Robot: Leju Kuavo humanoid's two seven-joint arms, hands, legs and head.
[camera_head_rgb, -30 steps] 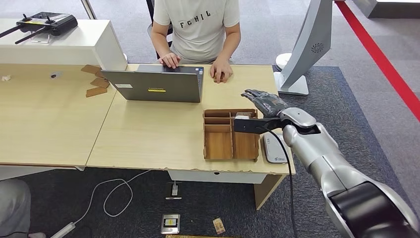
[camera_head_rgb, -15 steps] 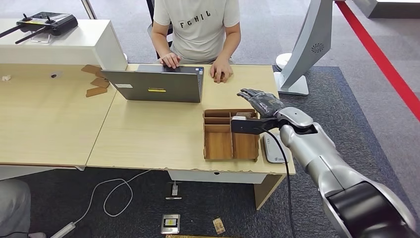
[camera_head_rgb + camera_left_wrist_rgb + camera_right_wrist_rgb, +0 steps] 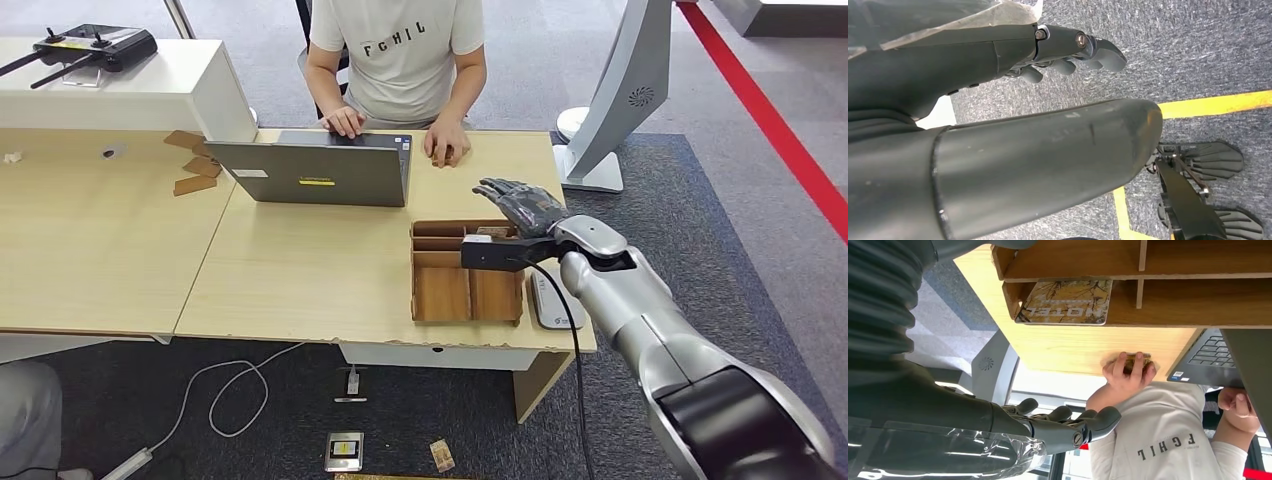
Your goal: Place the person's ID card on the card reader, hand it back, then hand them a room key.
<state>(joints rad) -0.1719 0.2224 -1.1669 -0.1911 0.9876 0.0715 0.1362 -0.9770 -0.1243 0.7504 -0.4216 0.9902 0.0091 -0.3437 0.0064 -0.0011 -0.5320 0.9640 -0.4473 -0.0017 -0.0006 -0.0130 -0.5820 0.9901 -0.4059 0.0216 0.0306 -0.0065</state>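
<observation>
The room key is a flat card with a yellow-brown branch pattern and the word HOTEL, lying in a corner compartment of the wooden organizer. The right hand hovers above that organizer with fingers spread and holding nothing; the left hand hangs over grey carpet, fingers open and extended, empty. The organizer stands on a light wooden desk, beside a white card reader.

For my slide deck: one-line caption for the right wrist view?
Robot's dark right hand hovers empty near a wooden divided tray holding a gold hotel key card, seated person beyond.

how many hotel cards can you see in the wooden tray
1. One card printed HOTEL lies in a rear corner compartment of the tray, nearest the right hand. More may be hidden underneath.
</observation>
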